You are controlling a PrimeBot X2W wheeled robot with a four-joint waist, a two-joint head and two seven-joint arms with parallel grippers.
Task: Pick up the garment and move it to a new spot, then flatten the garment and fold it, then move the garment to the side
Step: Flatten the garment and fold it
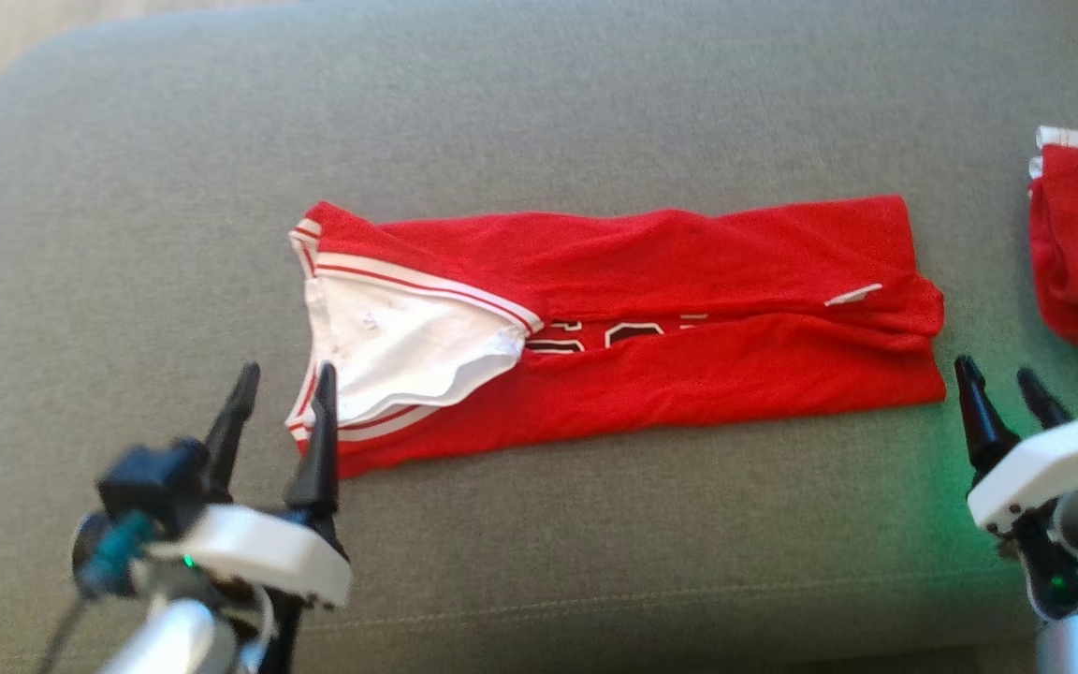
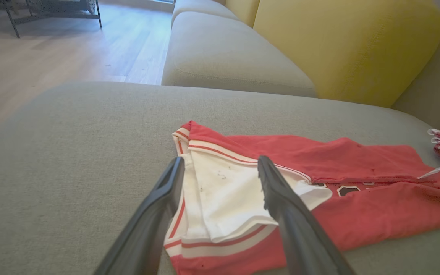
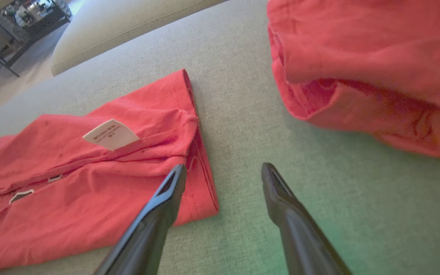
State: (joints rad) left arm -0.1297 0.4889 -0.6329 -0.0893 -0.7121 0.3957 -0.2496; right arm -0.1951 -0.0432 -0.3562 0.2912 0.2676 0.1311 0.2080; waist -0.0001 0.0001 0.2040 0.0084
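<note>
Shows red white-trimmed fabric jersey (image 1: pixel 689 374) folded into 1 long strip mid grey fabric sofa cushion (image 1: pixel 539 112), collar (image 1: pixel 389 346) toward 9 o'clock. Finds left gripper (image 1: pixel 284 374) at 7 o'clock by collar, fingers apart, empty; right gripper (image 1: pixel 996 370) at 4 o'clock beside hem (image 1: pixel 923 318), likewise.

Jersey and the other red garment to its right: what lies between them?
Bare grey cushion separates the jersey and the other garment; the right wrist view shows it best, the open right gripper pointing into that gap.
</note>
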